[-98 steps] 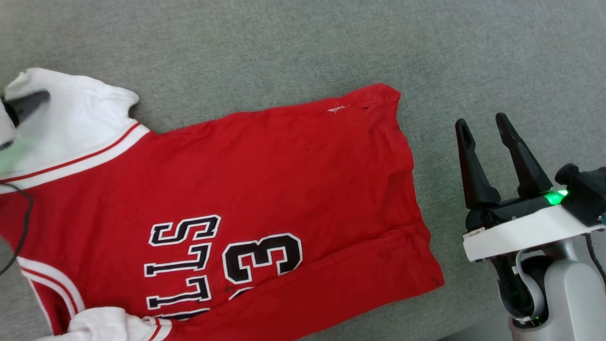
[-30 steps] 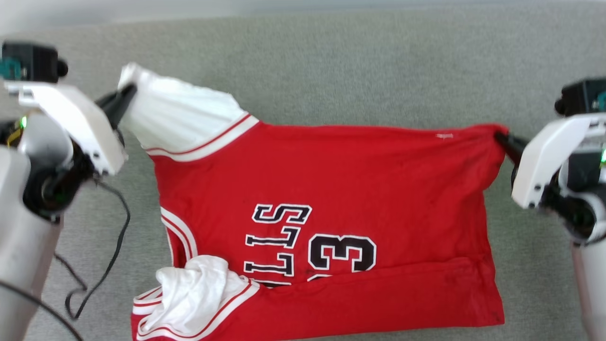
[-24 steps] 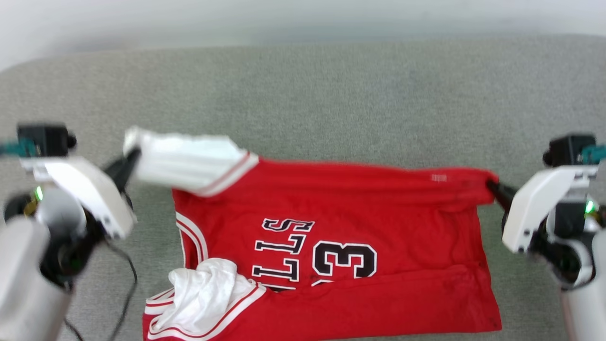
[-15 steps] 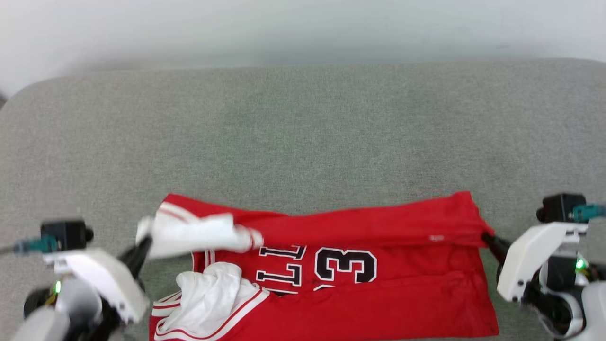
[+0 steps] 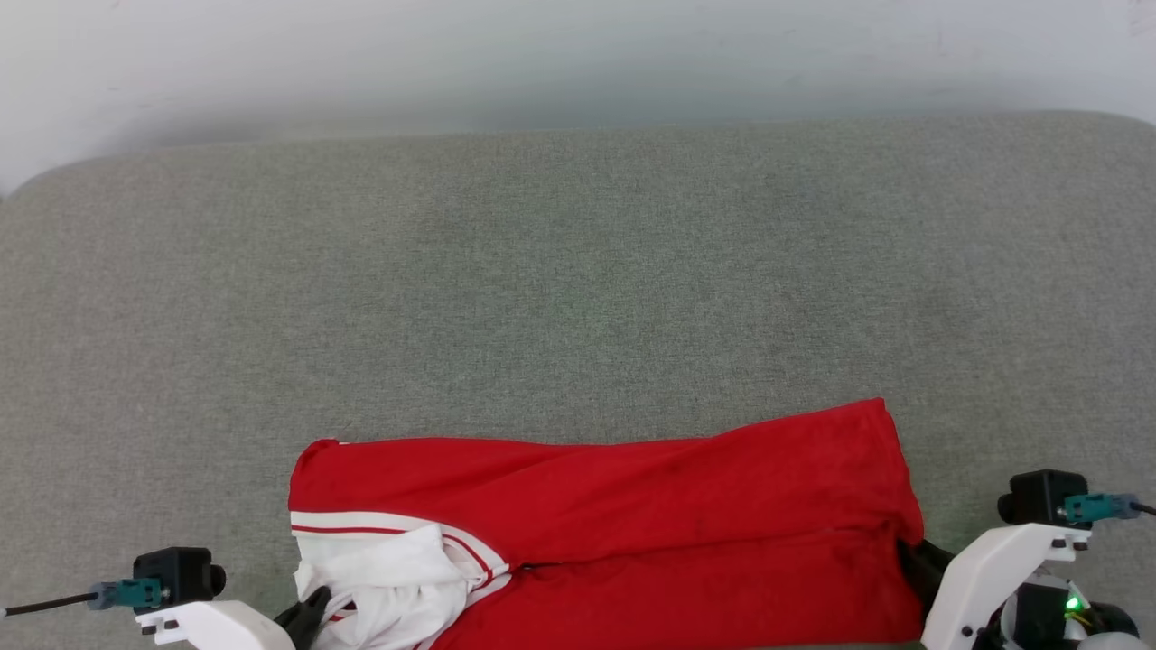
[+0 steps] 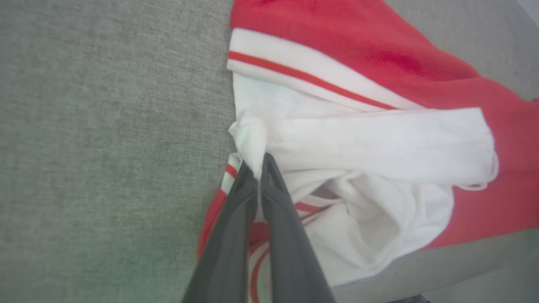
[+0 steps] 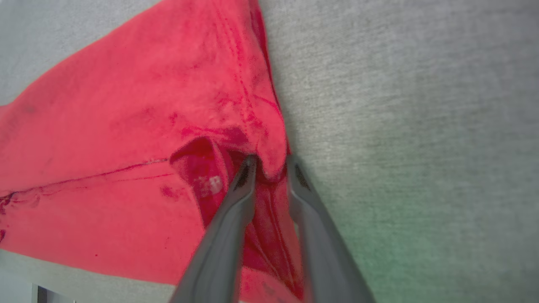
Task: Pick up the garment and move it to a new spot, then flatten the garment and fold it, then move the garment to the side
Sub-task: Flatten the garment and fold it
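Shirts: one bright red thin jersey shirt with white sleeves, at the grey fabric surface's near edge.
Tools: two, the left tool and the right tool.

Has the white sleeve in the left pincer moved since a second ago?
Yes. Against the grey cushion, the sleeve came toward the robot, folding the garment in half.

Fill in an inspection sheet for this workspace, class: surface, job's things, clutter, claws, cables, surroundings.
Surface: grey fabric cushion.
Job's things: red garment lying folded over near the front edge, white cloth bunched at its left end.
Clutter: nothing seen.
Claws: left claw shut on a white sleeve; right claw slightly parted, red cloth between its tips, grip unclear.
Cables: left camera lead, right camera lead, both off the garment.
Surroundings: pale wall behind.
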### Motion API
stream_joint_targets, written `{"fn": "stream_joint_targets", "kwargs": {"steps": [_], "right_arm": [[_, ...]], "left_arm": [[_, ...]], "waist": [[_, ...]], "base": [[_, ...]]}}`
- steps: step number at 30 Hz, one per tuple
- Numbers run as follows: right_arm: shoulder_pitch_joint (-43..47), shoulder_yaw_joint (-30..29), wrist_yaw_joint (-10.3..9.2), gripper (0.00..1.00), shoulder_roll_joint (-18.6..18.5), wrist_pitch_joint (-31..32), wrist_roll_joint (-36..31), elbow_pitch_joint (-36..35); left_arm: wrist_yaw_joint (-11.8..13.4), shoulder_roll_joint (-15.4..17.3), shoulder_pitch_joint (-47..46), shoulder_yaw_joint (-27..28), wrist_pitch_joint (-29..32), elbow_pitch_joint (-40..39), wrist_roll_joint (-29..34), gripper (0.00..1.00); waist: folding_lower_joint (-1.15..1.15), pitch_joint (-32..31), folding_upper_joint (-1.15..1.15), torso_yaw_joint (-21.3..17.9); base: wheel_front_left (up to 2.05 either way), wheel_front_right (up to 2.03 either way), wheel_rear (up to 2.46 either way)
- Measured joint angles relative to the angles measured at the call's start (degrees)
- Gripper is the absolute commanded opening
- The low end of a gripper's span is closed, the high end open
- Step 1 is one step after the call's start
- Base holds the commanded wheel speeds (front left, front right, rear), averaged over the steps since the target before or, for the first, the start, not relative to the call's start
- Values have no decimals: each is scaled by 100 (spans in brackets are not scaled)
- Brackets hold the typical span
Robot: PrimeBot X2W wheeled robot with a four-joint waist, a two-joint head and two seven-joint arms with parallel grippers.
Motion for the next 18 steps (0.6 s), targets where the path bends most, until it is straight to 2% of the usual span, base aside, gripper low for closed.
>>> {"fn": "stream_joint_targets", "kwargs": {"steps": [4,8,18], "right_arm": [[132,82,4,100,93,-71,10,-109],[339,69,0,100,125,-169,13,-405],[294,-498,-1,100,23,-60,-193,-1441]], "left_arm": [[-24,-74,-108,-14,-267,8,170,100],[53,-102,-201,63,-672,-89,422,100],[436,-169,-459,350,-1935,-784,1240,100]], "waist": [[0,-32,0,10],[0,-107,0,-7],[0,-269,0,-90]], "base": [[0,0,0],[0,0,0],[0,0,0]]}}
